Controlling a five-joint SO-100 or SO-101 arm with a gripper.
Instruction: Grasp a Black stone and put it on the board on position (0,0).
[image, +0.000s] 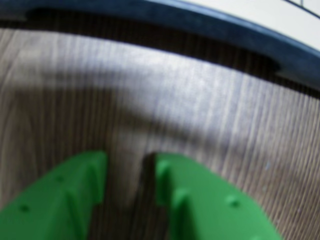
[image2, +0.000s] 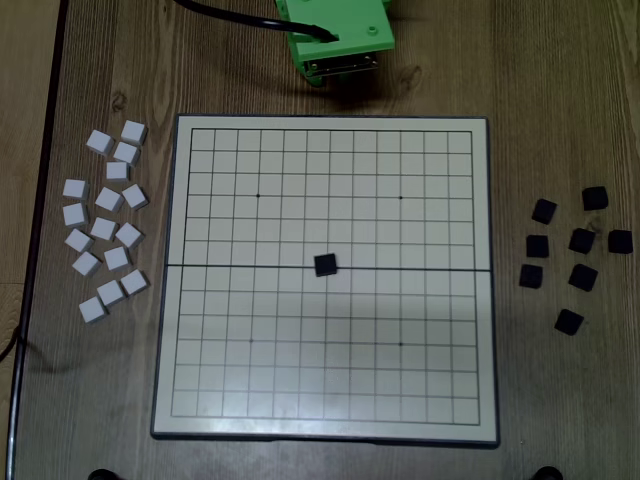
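The wrist view is blurred; the board (image: 260, 35) is cut off at its top edge. In the overhead view, the arm (image2: 335, 35) is cropped.

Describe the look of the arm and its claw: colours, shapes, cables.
The claw has two bright green plastic fingers with chunky ribbed inner faces and small round dimples. In the overhead view the arm is a boxy green housing with a dark metal-looking part at its lower edge and a black cable running off to the left.
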